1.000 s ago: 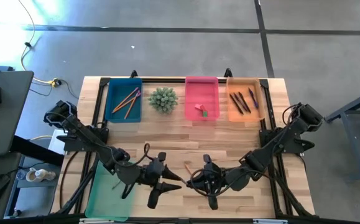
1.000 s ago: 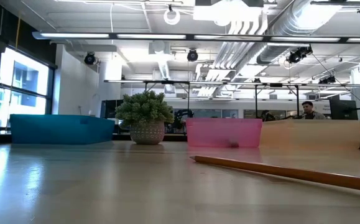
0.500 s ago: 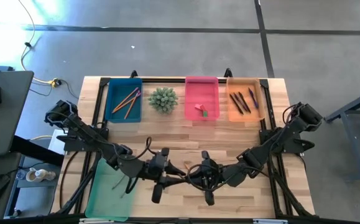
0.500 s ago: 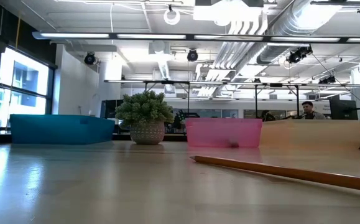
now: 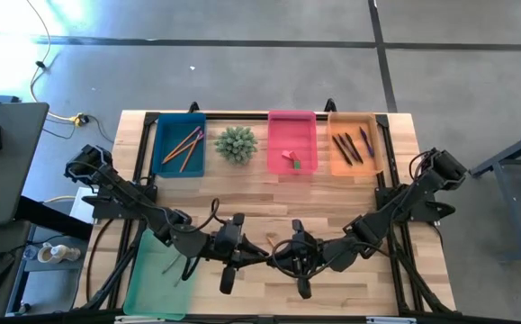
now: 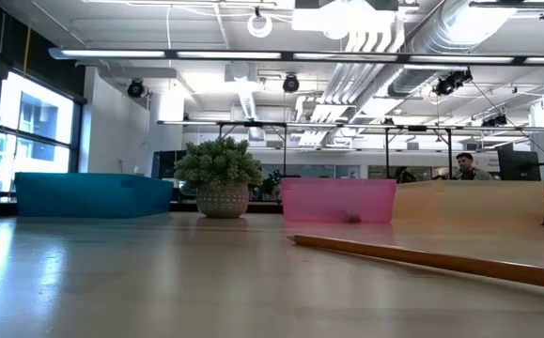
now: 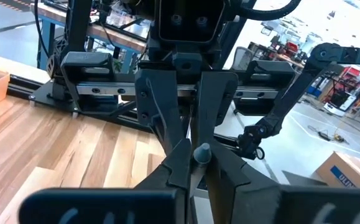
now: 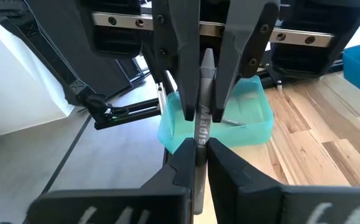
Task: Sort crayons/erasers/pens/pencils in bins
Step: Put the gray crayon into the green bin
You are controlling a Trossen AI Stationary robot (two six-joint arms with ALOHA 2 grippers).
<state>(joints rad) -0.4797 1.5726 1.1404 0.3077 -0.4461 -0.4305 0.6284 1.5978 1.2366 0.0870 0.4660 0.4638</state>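
Left hand (image 5: 262, 257), wide before, now pinching right hand's (image 5: 274, 258) grey crayon (image 8: 202, 134).

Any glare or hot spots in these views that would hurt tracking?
High view: strong glare on the floor at top left; the table is evenly lit. Low view: ceiling lights mirror off the table, and the window at left is bright. Right wrist view: a white patch at left is washed out; the crayon is well lit.
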